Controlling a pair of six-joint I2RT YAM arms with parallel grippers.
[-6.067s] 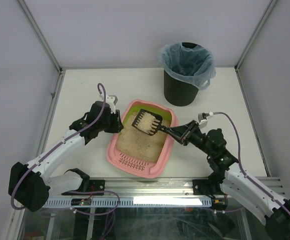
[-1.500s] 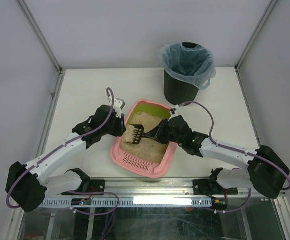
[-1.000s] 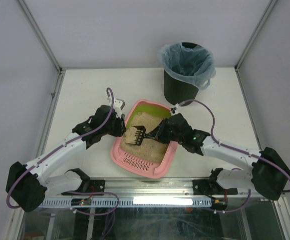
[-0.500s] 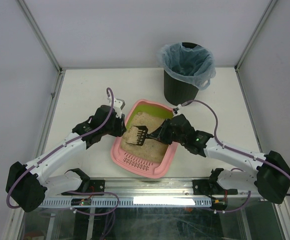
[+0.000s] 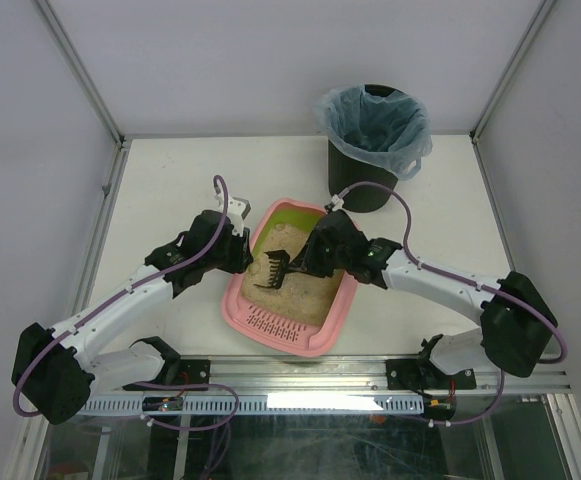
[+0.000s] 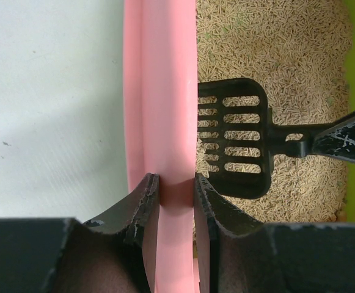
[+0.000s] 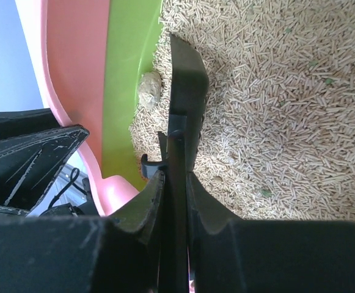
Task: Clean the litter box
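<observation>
The pink litter box (image 5: 322, 322) with a lime-green inner wall (image 7: 123, 73) and beige litter (image 6: 275, 36) lies mid-table. My left gripper (image 5: 240, 250) is shut on its left rim (image 6: 160, 91), one finger on each side of the rim, seen from the left wrist view with the gripper (image 6: 176, 178) low in frame. My right gripper (image 5: 308, 262) is shut on the handle of the black slotted scoop (image 5: 273, 270). The scoop (image 6: 235, 137) head hangs low over the litter near the left wall. In the right wrist view my gripper (image 7: 174, 177) holds the scoop (image 7: 186, 85) edge-on, with a beige clump (image 7: 150, 88) beside it against the green wall.
A black bin (image 5: 362, 180) lined with a pale blue bag (image 5: 373, 125) stands at the back right, just beyond the box. The box's slotted grille (image 5: 273, 324) faces the near edge. Frame posts and grey walls bound the white table (image 5: 170, 180).
My right wrist has swung toward the left side of the box and the scoop has tipped and shifted a little over the litter. The left gripper has stayed on the rim.
</observation>
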